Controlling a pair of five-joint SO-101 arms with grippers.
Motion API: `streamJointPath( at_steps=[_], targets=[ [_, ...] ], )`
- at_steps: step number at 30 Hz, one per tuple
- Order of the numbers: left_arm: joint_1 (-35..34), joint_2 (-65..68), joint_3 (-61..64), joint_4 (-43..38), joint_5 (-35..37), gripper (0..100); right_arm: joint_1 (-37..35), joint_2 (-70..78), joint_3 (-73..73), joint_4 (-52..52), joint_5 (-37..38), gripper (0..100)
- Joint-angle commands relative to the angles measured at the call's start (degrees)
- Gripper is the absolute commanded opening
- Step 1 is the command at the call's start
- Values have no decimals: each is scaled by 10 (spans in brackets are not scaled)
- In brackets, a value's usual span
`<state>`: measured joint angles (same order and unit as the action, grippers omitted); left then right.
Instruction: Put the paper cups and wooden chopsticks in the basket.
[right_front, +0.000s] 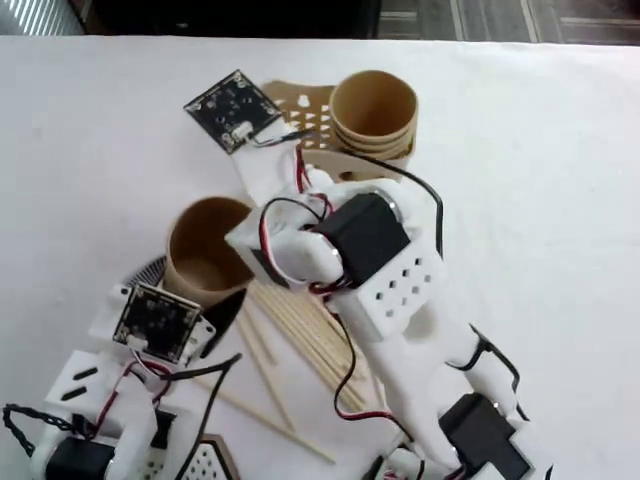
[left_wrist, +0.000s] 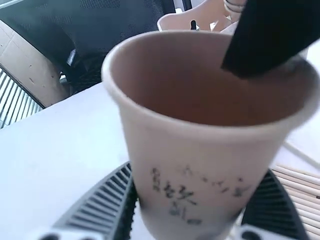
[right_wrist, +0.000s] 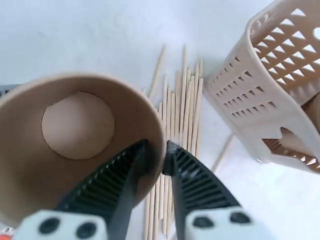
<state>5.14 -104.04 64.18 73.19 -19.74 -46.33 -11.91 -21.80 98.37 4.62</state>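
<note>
We are counting two arms, the left arm (right_front: 85, 385) and the right arm (right_front: 400, 290). We are seeing one basket (right_front: 288, 103). For the paper cups, we are counting one single cup (right_front: 205, 250) and one stack of cups (right_front: 372, 108). About three rims are showing in this stack, but we cannot tell the exact number. The wooden chopsticks (right_front: 310, 335) are making one bundle of roughly ten pieces, and we are counting two or three loose chopsticks (right_front: 265, 420) more.
</note>
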Motion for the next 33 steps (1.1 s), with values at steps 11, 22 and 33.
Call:
streamJointPath(
  at_steps=[11,22,33],
  targets=[
    [-22,-4,1,13,13,408,6,-2,-20,-1,19,19],
    [-81,-3,4,33,18,430,98,-2,-82,-4,43,19],
    [-121,-3,78,-18,125,411,227,3,-223,-51,63,19]
  ],
)
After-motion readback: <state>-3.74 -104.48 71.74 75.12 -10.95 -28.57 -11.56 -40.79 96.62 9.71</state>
